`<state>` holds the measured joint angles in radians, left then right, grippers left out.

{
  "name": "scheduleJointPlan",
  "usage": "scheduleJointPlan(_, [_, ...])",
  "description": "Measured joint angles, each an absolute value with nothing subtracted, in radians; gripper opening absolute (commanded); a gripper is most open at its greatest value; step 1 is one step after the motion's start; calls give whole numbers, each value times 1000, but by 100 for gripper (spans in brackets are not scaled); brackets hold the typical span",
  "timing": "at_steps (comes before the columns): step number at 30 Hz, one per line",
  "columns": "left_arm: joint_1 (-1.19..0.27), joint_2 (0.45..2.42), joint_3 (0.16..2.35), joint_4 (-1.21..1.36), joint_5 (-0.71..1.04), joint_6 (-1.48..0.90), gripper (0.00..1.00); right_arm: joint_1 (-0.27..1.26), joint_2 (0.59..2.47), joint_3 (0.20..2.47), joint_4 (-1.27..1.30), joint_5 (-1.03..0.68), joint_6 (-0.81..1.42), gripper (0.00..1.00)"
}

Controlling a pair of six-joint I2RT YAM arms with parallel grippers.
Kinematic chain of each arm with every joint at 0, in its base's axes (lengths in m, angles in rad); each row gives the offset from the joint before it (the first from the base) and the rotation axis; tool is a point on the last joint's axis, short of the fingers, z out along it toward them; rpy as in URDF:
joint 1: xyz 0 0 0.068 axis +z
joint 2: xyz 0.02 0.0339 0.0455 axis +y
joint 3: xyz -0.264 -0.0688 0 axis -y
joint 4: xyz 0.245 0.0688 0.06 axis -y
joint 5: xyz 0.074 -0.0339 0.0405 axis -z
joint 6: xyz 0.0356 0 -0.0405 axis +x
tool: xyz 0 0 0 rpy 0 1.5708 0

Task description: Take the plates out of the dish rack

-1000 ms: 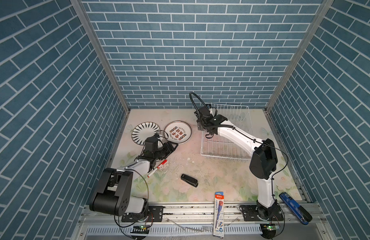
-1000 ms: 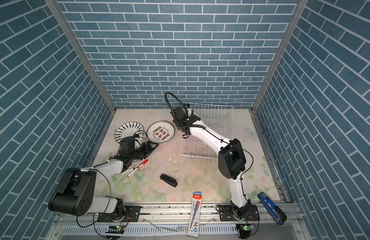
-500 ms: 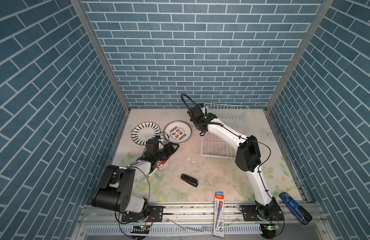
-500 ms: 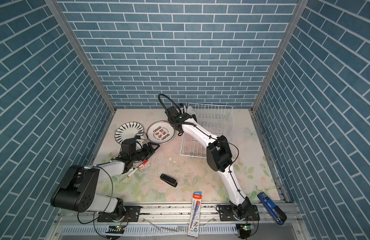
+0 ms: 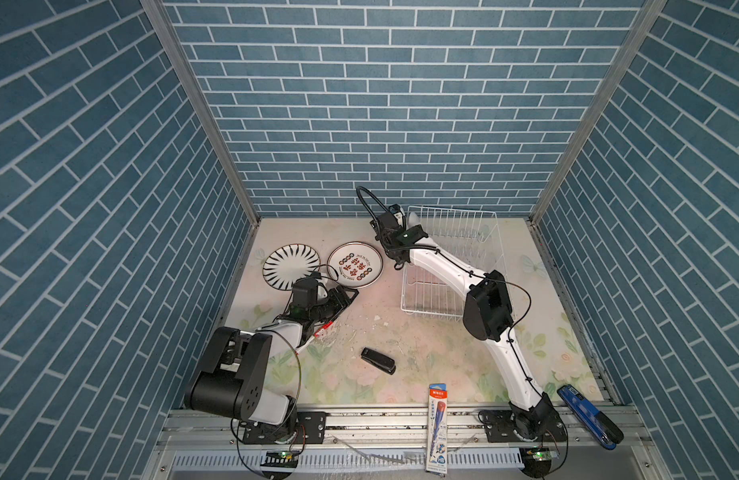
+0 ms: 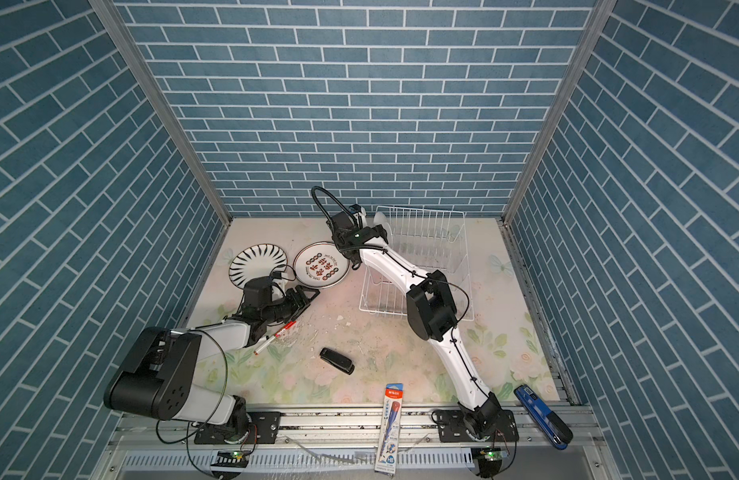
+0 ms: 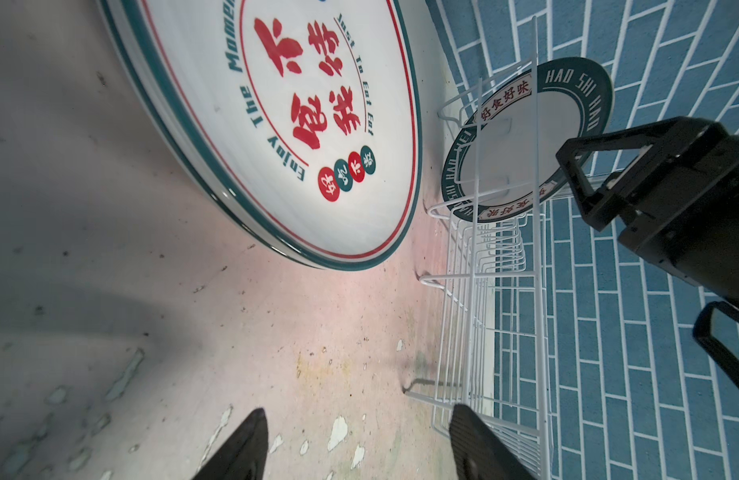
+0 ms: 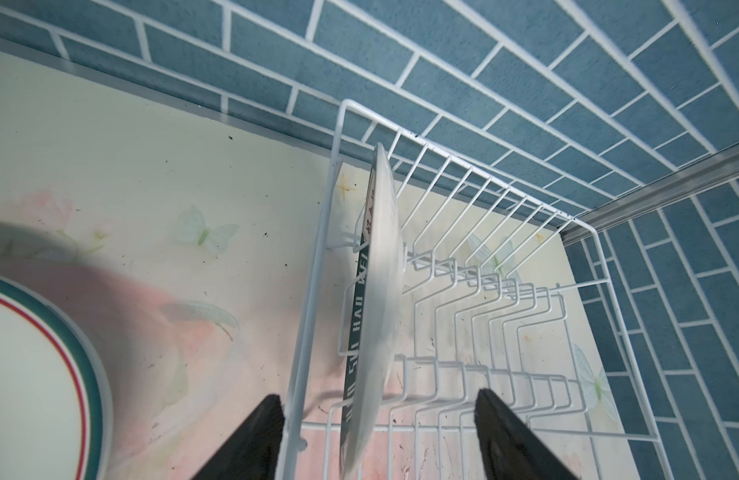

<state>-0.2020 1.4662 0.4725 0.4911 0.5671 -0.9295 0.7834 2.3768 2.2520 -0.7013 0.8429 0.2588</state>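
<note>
Left hand (image 7: pixel 357 411): stood open and empty, low over the tabletop (image 7: pixel 110 291).
Right hand (image 8: pixel 376 397): was closing astride the upright plate (image 8: pixel 380 291).
Rack (image 8: pixel 500 286): held that one plate.

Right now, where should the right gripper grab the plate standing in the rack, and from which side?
Probably the top rim of the plate, from above, one finger on each face: it stands on edge in the end slot of the dish rack, with wires boxing in its lower half.
</note>
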Motion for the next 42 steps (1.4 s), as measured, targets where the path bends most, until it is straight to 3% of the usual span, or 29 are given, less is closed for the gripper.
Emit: scheduleJointPlan(42, [-248, 1480, 491, 483, 562, -929, 71, 714, 2469, 2294, -653, 846, 265, 39])
